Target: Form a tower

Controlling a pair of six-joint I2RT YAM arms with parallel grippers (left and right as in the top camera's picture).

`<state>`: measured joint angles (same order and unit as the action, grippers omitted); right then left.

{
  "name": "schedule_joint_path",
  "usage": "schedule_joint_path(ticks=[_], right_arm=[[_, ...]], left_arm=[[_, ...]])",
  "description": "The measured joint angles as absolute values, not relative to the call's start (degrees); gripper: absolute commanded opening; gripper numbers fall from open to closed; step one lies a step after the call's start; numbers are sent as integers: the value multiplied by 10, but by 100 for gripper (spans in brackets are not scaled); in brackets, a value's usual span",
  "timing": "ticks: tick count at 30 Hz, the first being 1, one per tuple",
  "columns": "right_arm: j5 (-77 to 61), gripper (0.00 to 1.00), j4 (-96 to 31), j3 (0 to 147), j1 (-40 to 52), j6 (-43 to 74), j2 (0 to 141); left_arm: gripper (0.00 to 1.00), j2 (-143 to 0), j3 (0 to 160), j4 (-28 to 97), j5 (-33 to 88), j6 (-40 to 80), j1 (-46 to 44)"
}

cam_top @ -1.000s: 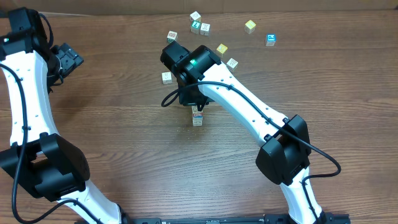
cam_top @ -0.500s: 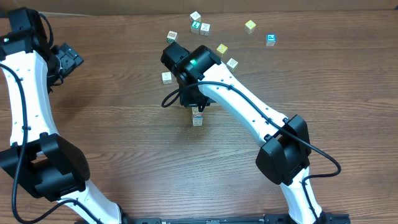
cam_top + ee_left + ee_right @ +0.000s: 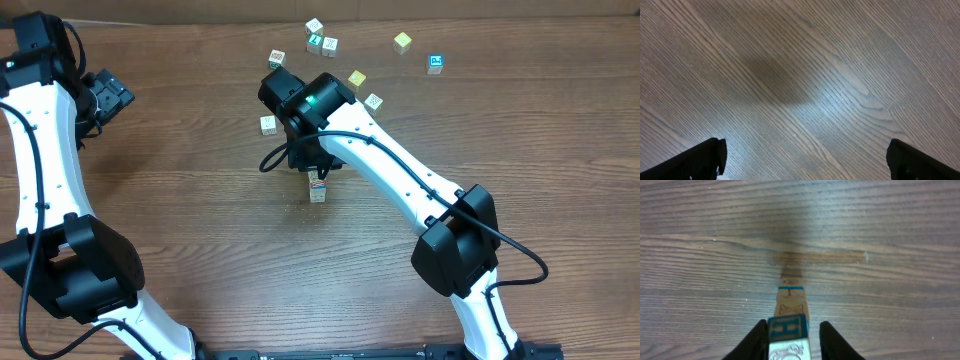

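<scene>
Easing off just now, going by the right gripper (image 3: 793,323): jaws slightly apart, flanking the blue-H cube (image 3: 787,328) topping the tower (image 3: 318,188), clear on the right, maybe brushing on the left. Means that cube looks placed. Standing upright mid-surface (image 3: 200,250), well nearer than the loose cubes (image 3: 330,45). Over at far left, left gripper (image 3: 805,160) with jaws wide apart, holding nothing.

Setting: robotics lab bench. Evidence: left arm (image 3: 45,150) and right arm (image 3: 400,180) mounted at wood-grain table (image 3: 200,230); scattered letter cubes (image 3: 403,41).
</scene>
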<state>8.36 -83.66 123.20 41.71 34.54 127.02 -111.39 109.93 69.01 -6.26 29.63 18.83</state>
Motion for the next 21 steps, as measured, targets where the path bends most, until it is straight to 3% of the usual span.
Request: schedule_joint_path(ticks=[10, 16, 21], right_arm=[[98, 31, -808, 1232, 407, 345, 1270], [83, 4, -828, 1232, 356, 345, 1270], [49, 4, -872, 1232, 309, 345, 1270]], left_arm=[[99, -1114, 1099, 690, -63, 296, 187], [100, -1114, 1099, 690, -63, 296, 187], [99, -1114, 1099, 690, -63, 296, 187]])
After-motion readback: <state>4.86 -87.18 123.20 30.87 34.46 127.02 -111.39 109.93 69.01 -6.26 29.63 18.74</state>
